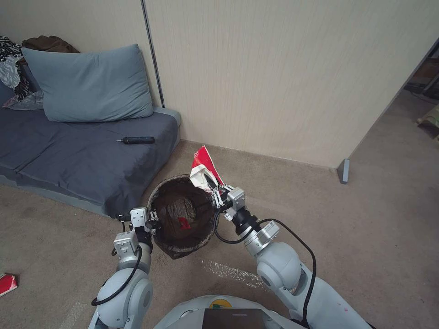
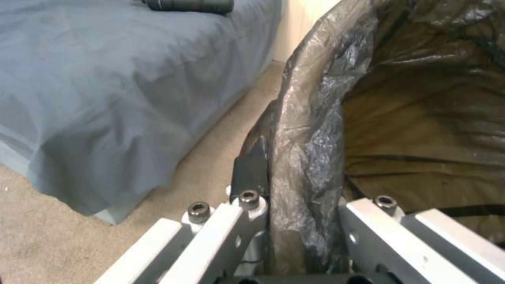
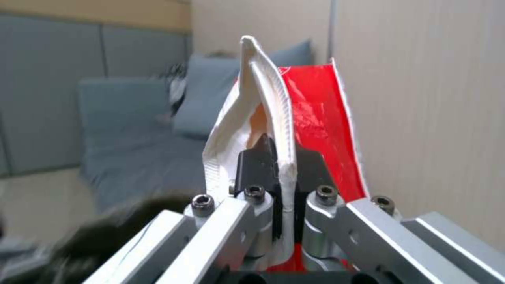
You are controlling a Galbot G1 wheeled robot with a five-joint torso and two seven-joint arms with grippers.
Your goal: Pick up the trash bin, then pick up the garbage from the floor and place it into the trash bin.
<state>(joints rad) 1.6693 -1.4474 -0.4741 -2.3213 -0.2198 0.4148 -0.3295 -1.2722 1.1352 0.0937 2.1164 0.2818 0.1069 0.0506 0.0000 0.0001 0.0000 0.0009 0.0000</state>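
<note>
My left gripper [image 1: 153,220] clamps the trash bin [image 1: 183,246] rim; right gripper [image 1: 214,188], pinching the red-white wrapper [image 1: 204,168], I'd centre over the opening before letting go

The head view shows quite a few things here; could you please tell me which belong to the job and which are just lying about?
Part of the job:
- trash bin, rim held by the left claw
- red-white wrapper, held by the right claw beside the bin's rim
- red wrapper inside the bin
- red litter on the carpet

Just lying about:
- pillow
- sofa bed
- dark tool on it
</note>
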